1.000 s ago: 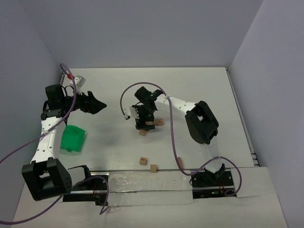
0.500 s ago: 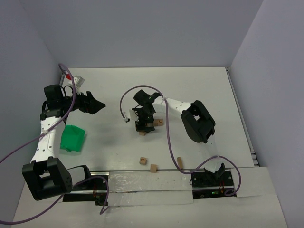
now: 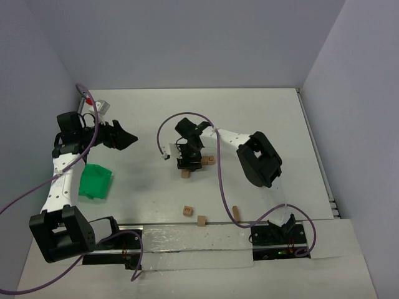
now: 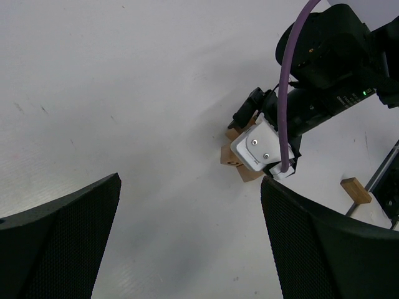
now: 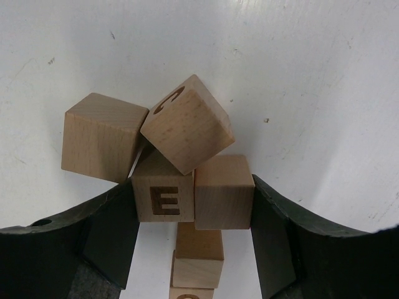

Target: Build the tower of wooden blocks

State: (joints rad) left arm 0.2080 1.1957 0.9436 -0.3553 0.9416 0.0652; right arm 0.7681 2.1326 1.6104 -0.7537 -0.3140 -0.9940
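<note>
Fingers (image 5: 106,240) of right gripper (image 5: 193,193) clamped on the tower (image 5: 223,192), middle of table (image 3: 280,124); left gripper (image 4: 190,180) spread wide, holding nothing.
Count, right wrist view: two cubes side by side between the pads, one marked E; two tilted cubes at their far side, one marked C; two more cubes nearer the camera. Overhead: three loose wood blocks (image 3: 186,211) toward the near table edge. One green tray (image 3: 95,180) beside the left arm, well apart from the tower; contents not discernible.
</note>
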